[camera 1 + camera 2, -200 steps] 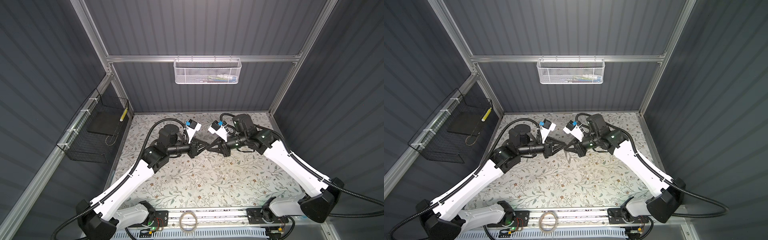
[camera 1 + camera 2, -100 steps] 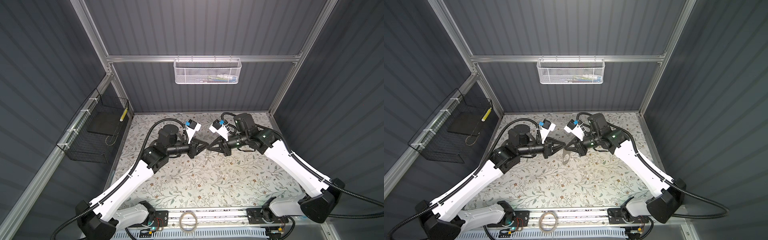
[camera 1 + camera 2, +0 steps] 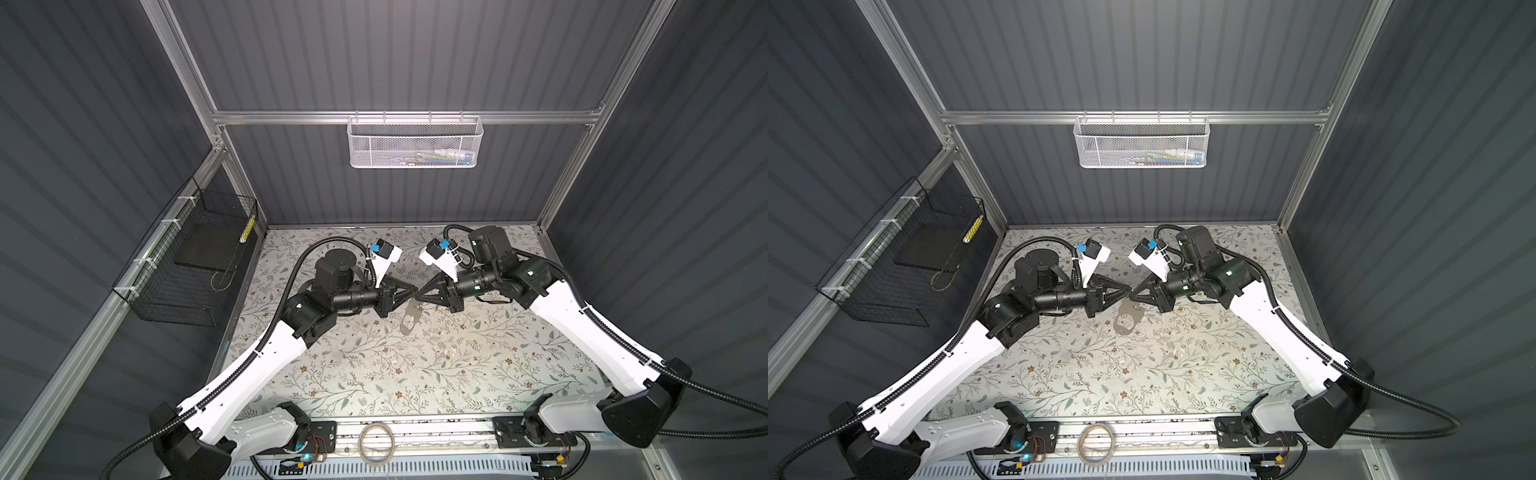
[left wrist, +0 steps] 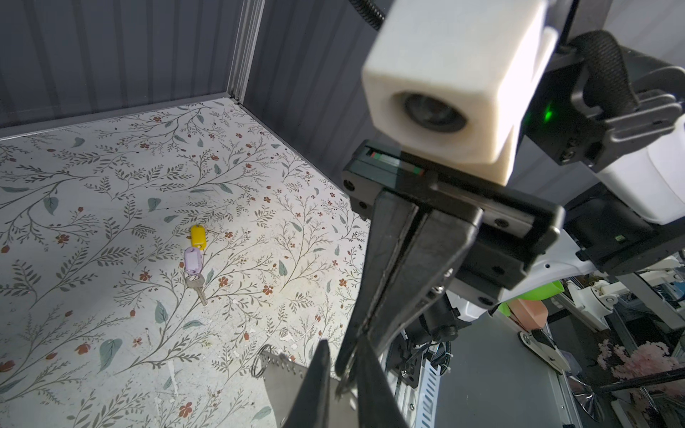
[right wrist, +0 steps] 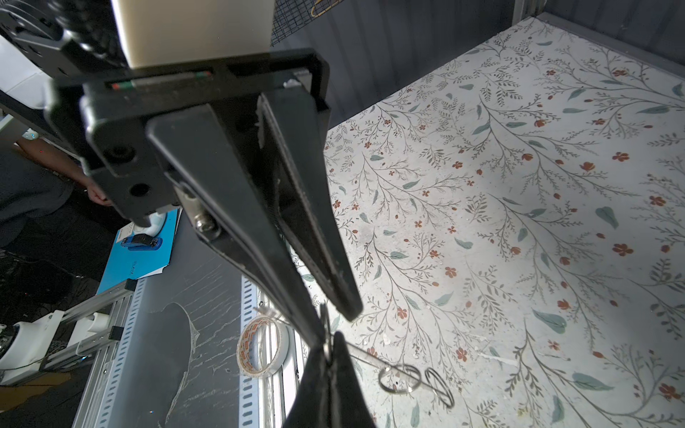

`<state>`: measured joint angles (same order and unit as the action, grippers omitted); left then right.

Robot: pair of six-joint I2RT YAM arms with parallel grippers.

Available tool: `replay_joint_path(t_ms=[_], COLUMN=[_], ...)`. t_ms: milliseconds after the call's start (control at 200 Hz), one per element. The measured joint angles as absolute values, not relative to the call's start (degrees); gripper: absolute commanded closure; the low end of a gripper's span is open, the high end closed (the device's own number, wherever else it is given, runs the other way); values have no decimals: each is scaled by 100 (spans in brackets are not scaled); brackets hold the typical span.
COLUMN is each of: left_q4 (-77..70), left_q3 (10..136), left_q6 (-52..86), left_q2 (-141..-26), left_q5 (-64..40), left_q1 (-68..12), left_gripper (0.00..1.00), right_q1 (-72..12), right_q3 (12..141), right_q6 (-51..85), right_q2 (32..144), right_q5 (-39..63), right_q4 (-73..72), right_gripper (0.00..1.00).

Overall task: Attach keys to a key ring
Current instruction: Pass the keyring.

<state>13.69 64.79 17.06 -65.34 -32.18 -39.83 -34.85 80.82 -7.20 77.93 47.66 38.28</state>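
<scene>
My two grippers meet tip to tip above the mat's middle: the left gripper (image 3: pixel 412 289) and the right gripper (image 3: pixel 420 291). The key ring (image 3: pixel 409 320), a flat silver-grey piece with an oval opening, hangs below them. In the left wrist view its toothed edge (image 4: pixel 281 381) carries a small wire ring. My right gripper (image 5: pixel 326 346) is shut on its thin top edge. My left gripper (image 4: pixel 344 381) is narrowed onto a wire loop there. The keys, one with a yellow head (image 4: pixel 197 237) and one with a lilac head (image 4: pixel 193 260), lie together on the mat. They show only in the left wrist view.
A tan tape roll (image 3: pixel 376 442) lies on the front rail. A white mesh basket (image 3: pixel 415 143) hangs on the back wall and a black wire basket (image 3: pixel 187 274) on the left wall. Both arms reach in from the front corners.
My left gripper's jaws have narrowed a little. Both arms have barely moved, and their tips stay together over the mat's middle.
</scene>
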Motion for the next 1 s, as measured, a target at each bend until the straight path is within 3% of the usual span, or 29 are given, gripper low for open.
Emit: replay_joint_path(t_ms=[165,325,550,690,1001], left_q4=[1365,1358,1262,1201,1074], left_q3=[6479,6479,6455,6377,6084], left_q6=[1702,1608,1579,1590,1623], left_q2=[-6534,-6512,-6464,-6418,-6311], left_q5=[-3262,-3345,-3365,-3240,-2956], left_q1=[-3983,-3983,-3983,-3983,-3999], left_gripper=[89,100,100,100,100], right_q1=[-3485,-3452,-3452,-3452,-3444], right_q3=[8082,8082,8082,8082,8060], right_q6=[-648,-550,-351,-292,-156], right_q2=[7793,7793,7730,7725,7470], right_q5=[4786,4866,4862,4792,4661], right_q4=[3830,3850,3793,3715,3282], right_gripper=[100,100,100,77,68])
